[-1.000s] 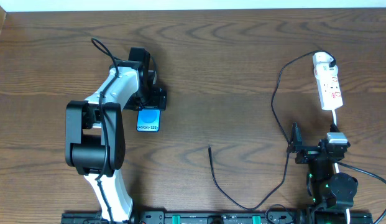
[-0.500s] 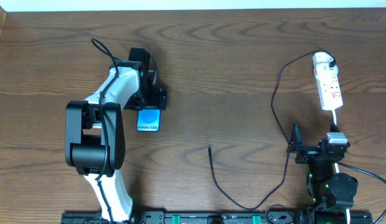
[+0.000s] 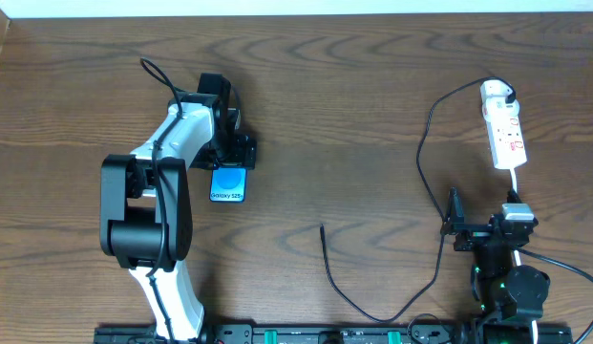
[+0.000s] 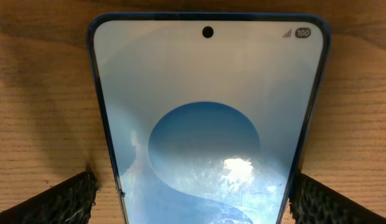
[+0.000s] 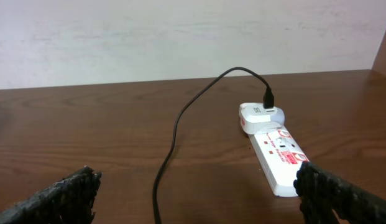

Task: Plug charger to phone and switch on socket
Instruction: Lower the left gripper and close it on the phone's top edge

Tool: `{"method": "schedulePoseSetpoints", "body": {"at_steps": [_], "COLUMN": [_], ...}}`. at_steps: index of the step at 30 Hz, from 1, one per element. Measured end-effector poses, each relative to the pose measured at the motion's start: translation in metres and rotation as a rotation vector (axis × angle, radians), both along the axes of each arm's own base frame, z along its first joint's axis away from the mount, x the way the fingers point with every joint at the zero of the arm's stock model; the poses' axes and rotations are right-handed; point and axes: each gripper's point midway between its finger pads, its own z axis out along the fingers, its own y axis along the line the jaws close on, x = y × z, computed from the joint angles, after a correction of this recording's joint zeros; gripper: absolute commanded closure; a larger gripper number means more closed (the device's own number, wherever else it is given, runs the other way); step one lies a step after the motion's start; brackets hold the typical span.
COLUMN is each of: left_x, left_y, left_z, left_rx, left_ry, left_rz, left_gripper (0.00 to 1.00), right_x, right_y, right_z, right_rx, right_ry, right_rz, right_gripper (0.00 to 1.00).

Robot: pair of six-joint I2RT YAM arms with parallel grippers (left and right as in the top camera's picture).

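Surface: a dark brown wood-grain table (image 3: pixel 353 96), with a pale wall behind it in the right wrist view. The slim rectangular smartphone (image 3: pixel 228 183) with a lit blue-cyan screen and dark frame lies flat, screen up, on the left half of the table, and reads "Galaxy S25+" from overhead. The left gripper (image 3: pixel 232 162) sits over the phone's far end. In the left wrist view (image 4: pixel 199 208) its black textured fingers (image 4: pixel 59 199) stand spread wide on either side of the phone (image 4: pixel 205 124). A sliver of table shows between one finger and the phone's edge. The other finger is just beside the opposite edge, and we cannot tell whether it touches. The small white elongated power strip (image 3: pixel 503 129) with red switch marks lies at the far right, well apart from the phone. A white adapter is plugged in at its far end. The long thin black charger cable (image 3: pixel 419 158) leaves that adapter, arcs left, runs down toward the near edge and curls back up. Its small plug tip (image 3: pixel 322 228) lies free on bare wood between the two arms, near no port. The right gripper (image 3: pixel 484 222) is near the table's front right edge, jaws wide apart and holding nothing. Its wrist view (image 5: pixel 199 205) faces the strip (image 5: pixel 276 152) and the cable (image 5: pixel 177 121). We cannot read the switch position.
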Motion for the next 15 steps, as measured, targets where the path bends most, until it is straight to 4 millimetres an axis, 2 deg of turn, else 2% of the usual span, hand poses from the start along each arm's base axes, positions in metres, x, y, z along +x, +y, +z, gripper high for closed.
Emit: {"method": "schedulePoseSetpoints", "body": {"at_steps": [6, 15], "left_x": [0.0002, 0.0001], "left_y": [0.0014, 0.002], "left_z": [-0.0005, -0.0007], "left_rx": [0.008, 0.011], "left_ry": [-0.002, -0.002], "left_rz": [0.0, 0.001], "left_gripper": [0.15, 0.2], "right_x": [0.0, 0.0], "right_y": [0.0001, 0.0], "right_z": [-0.0001, -0.0001], "right_rx": [0.0, 0.0], "right_ry": [0.0, 0.0], "right_rz": [0.0, 0.0], "right_gripper": [0.01, 0.01]}}
